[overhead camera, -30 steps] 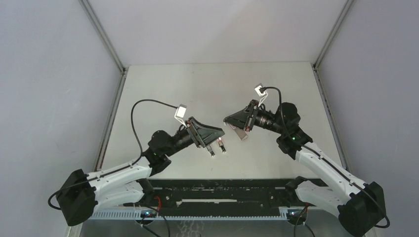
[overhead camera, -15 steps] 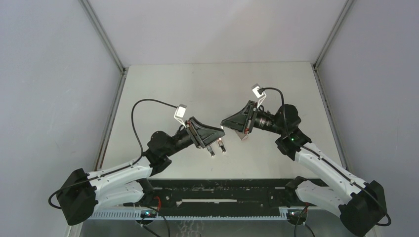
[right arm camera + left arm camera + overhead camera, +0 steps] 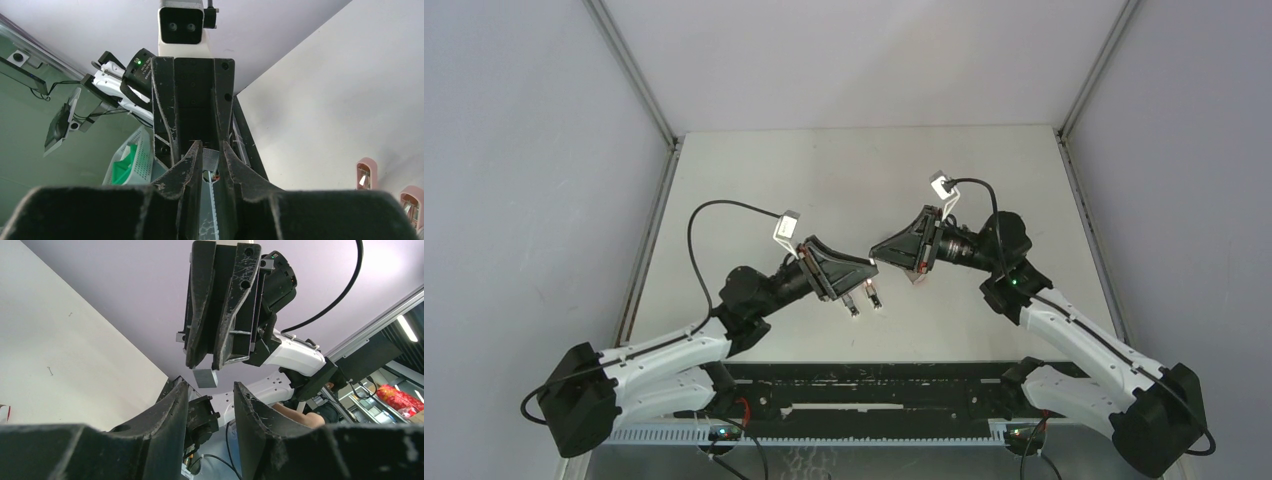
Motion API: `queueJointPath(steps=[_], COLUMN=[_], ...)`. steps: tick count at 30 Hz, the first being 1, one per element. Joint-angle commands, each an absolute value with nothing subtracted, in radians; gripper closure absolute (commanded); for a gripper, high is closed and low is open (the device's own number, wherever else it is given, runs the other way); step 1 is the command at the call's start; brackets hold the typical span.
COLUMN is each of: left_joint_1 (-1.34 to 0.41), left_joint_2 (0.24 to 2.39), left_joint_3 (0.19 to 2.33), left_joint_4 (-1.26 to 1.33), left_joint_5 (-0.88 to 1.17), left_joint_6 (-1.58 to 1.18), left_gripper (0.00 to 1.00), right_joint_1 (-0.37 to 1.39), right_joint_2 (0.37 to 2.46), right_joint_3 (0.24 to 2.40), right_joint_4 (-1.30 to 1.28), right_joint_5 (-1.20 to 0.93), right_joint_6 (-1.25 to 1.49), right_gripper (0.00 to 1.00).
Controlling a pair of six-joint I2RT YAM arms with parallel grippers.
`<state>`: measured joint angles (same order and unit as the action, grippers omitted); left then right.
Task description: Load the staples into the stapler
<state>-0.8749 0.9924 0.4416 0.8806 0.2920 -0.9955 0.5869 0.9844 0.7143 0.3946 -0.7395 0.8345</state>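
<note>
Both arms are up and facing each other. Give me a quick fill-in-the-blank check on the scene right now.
The right gripper pinches a small grey block, the ____.
The left gripper has its jaws ____, holding nothing.
The two mini staplers on the table are ____ in colour.
Missing words: staples; open; pink.

**Tabletop and what lies on it**

I see a pale, plain tabletop (image 3: pixel 754 190). One small pink stapler (image 3: pixel 367 173) and a second pink stapler (image 3: pixel 413 199) rest on it near the middle, close together but apart. A pinkish box (image 3: pixel 915 276) lies nearby, partly hidden. Tiny specks (image 3: pixel 50 371) dot the surface.
</note>
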Motion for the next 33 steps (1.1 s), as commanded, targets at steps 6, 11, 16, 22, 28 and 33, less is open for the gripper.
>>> queueJointPath(steps=[6, 11, 16, 22, 28, 33], left_joint_1=[-0.881, -0.881, -0.881, -0.881, -0.881, -0.889], left_joint_2=[0.962, 0.963, 0.962, 0.965, 0.971, 0.945], left_joint_3=[0.517, 0.519, 0.517, 0.502, 0.479, 0.470], left_joint_4=[0.936, 0.935, 0.936, 0.936, 0.871, 0.597], left_joint_5=[0.287, 0.284, 0.278, 0.260, 0.265, 0.263], left_joint_6=[-0.997, -0.995, -0.997, -0.998, -0.989, -0.870], left_gripper=[0.61, 0.67, 0.72, 0.77, 0.80, 0.81], right_joint_1=[0.597, 0.598, 0.600, 0.601, 0.571, 0.497], right_joint_2=[0.989, 0.988, 0.986, 0.972, 0.923, 0.847], right_joint_3=[0.714, 0.714, 0.713, 0.714, 0.714, 0.703], right_joint_4=[0.459, 0.462, 0.451, 0.400, 0.334, 0.248], right_joint_5=[-0.757, -0.761, -0.762, -0.746, -0.711, -0.699], right_joint_6=[0.850, 0.853, 0.845, 0.805, 0.757, 0.716], right_gripper=[0.85, 0.85, 0.85, 0.81, 0.56, 0.45])
